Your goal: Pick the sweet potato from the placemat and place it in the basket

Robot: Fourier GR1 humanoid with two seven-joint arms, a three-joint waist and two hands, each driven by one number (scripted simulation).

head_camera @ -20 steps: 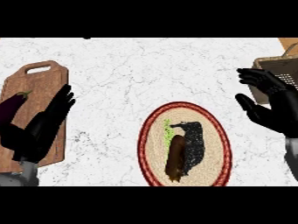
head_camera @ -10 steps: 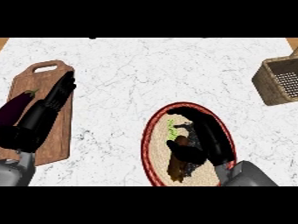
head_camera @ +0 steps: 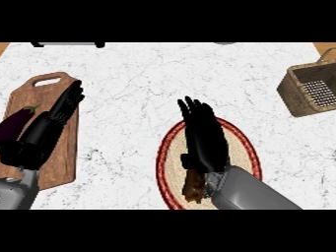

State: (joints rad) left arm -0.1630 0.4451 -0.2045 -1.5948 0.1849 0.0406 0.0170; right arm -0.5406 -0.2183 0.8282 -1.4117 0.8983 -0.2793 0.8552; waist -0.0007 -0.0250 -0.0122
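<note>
Two hands, one task item. Sweet potato (head_camera: 193, 189): on the oval placemat (head_camera: 167, 160), lower centre; only its brown near end shows, the rest hidden under the right hand (head_camera: 202, 138). Right hand: laid lengthwise over the sweet potato, fingers straight, apparently not closed around it. Left hand (head_camera: 47, 130): released, fingers straight, over the cutting board (head_camera: 61, 167), just beside an eggplant (head_camera: 10, 128). Basket (head_camera: 301, 101): wicker, upper right of the white counter (head_camera: 141, 74), well apart from the placemat.
</note>
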